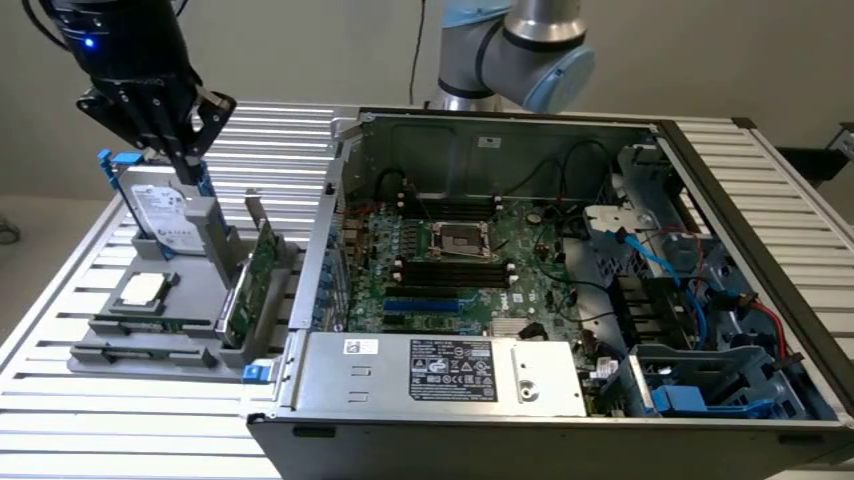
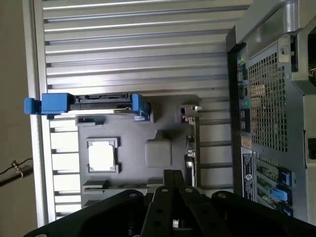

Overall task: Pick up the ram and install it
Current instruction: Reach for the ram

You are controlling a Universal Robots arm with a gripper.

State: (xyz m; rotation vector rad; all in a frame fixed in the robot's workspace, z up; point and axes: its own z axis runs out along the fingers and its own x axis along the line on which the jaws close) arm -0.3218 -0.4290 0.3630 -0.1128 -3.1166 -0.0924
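**A:** Where was the ram?

**B:** The thin green memory stick with dark chips [image 1: 150, 323] sat low in the grey moulded holder [image 1: 127, 352]. It ran along the holder's edge nearest the exterior camera, just beside the square silver processor [image 1: 143, 290].

**A:** And you?

**B:** My black fingers [image 1: 178, 150] were pressed together on nothing. They were above the silver hard drive with blue rails [image 1: 167, 215] at the holder's far edge, well apart from the stick.

**A:** How would it handle?

**B:** Light and stiff, I judged, but thin and fragile. I'd pinch its long edges midway, clear of the chips.
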